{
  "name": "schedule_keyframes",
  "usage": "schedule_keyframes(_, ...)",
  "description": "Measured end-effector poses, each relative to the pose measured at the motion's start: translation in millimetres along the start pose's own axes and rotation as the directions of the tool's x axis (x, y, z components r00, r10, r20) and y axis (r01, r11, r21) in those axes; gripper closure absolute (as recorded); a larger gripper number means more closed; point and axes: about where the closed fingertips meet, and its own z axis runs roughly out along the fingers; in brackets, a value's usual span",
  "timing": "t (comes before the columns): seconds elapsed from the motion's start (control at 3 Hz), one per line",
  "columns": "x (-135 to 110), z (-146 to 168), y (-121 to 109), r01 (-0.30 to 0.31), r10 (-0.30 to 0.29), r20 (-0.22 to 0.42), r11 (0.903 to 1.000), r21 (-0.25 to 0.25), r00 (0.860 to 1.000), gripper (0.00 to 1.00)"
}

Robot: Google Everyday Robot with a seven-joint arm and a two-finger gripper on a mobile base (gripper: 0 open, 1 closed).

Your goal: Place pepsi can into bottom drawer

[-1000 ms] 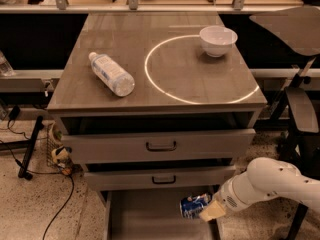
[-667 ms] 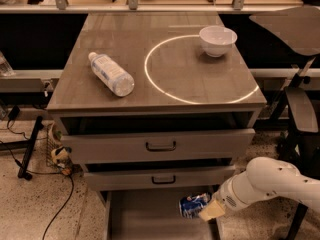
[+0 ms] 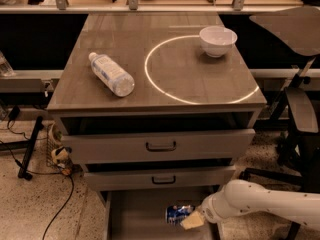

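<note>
Placing step: the gripper (image 3: 192, 220), low in the bottom drawer (image 3: 135, 211), meets the pepsi can (image 3: 176, 214) (whether it grips I cannot tell) — next, likely release and withdraw.

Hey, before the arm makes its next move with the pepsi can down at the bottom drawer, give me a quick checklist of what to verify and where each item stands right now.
1. Bottom drawer pulled out: ok, it is open.
2. Pepsi can within the drawer's outline: ok, it lies on its side towards the right.
3. Gripper at the can: ok, it is against the can's right end.
4. Can resting on the drawer floor: cannot tell.
5. Water bottle and bowl out of the way: ok, both are on the cabinet top.
</note>
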Motion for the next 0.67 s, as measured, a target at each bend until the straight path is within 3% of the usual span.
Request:
schedule_keyframes(0.33, -7.4, 85.8, -15.1, -0.057, 0.057, 0.001, 0.9983, 0.005, 0.998, 1.00)
schedule_keyframes(0.67, -6.1, 144.2, -28.0, -0.098, 0.098, 0.004, 0.9952, 0.010, 0.995, 1.00)
